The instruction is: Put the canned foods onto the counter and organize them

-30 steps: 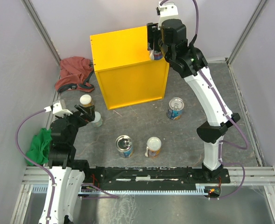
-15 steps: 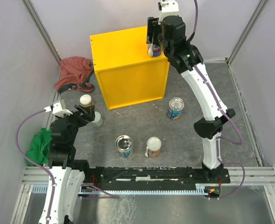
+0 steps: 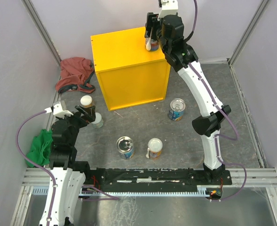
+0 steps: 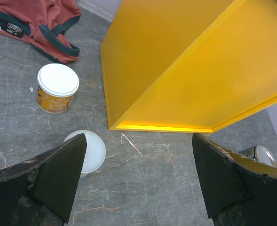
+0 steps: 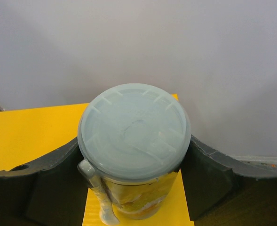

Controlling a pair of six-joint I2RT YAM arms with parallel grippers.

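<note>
Counter (image 5: 30,136) partly hidden behind can (image 5: 133,136).

no readable text, can (image 4: 57,89) label blurred, red cloth (image 4: 35,19) tag illegible

Bright, even light with soft shadows; focus mostly sharp.

Six cans (image 3: 154,147), one counter (image 3: 124,47), one red cloth (image 3: 72,70), one green cloth (image 3: 39,146).
</note>
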